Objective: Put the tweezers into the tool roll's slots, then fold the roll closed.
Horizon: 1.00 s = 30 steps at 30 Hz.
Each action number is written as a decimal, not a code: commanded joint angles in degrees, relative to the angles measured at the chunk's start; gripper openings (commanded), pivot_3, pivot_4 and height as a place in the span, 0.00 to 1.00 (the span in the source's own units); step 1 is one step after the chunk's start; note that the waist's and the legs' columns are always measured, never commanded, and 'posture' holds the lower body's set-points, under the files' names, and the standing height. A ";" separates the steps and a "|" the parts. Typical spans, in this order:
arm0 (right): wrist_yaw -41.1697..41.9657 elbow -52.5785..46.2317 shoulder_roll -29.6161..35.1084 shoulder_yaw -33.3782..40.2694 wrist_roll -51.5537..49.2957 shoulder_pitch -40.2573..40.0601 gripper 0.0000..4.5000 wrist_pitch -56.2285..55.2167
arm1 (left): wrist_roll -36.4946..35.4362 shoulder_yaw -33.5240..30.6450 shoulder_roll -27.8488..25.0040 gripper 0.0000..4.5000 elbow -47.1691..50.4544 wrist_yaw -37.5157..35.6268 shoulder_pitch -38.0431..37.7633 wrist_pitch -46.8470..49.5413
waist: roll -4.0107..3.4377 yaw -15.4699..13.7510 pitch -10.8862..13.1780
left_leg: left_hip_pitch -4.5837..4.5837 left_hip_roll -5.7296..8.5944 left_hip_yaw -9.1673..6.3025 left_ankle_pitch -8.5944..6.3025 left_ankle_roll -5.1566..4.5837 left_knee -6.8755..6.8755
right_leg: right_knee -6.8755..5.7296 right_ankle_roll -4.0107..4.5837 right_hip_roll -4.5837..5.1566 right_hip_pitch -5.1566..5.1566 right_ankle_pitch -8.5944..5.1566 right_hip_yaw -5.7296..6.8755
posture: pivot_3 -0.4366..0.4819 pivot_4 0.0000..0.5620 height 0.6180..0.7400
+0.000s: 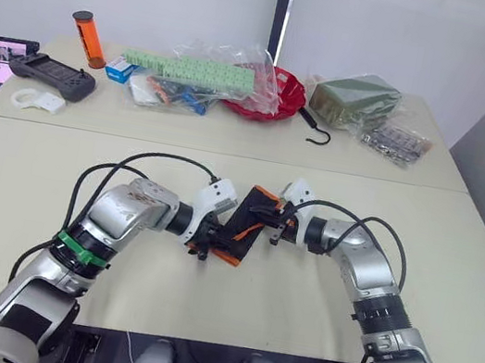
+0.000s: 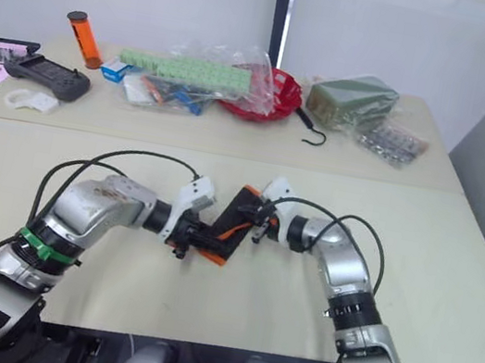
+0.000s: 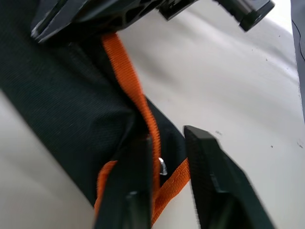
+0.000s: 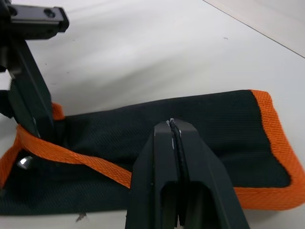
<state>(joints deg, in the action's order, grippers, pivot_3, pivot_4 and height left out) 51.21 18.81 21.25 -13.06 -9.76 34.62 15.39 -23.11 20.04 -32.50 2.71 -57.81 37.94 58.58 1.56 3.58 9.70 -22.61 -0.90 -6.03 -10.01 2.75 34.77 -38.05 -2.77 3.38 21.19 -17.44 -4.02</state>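
The left gripper's point(image 3: 164, 191) two black fingers stand slightly apart, straddling the orange edge trim at one end of the folded black fabric tool roll point(image 1: 246, 224). The right gripper's point(image 4: 174, 126) fingers are pressed together, empty, their tips over the roll's other end. The roll lies on the pale tabletop point(image 1: 23, 199) between both arms, well apart from the red bowl point(image 1: 281, 94) and black hook point(image 1: 316, 129) behind.

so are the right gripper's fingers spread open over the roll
No, in the right wrist view the right gripper has its two black fingers pressed flat together, just above the folded tool roll.
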 commanded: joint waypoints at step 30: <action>1.57 3.21 0.28 -4.64 4.18 -2.70 0.00 1.25 | -9.20 -4.35 -9.67 0.87 8.72 -6.10 -0.58 4.36 | 0.00 0.25 0.00 | -0.04 0.01 0.00 -0.01 -0.01 0.00 | 0.03 0.01 0.00 0.04 -0.01 0.00 | 0.48 0.27 1.00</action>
<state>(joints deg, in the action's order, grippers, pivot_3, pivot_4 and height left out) 52.33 19.22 21.16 -14.74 -8.77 34.59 14.69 -31.73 17.39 -40.94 10.40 -63.00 36.46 63.69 1.56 3.83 9.70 -22.65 -0.90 -6.03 -10.02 2.74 34.77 -38.02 -2.77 3.38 21.23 -17.45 -4.03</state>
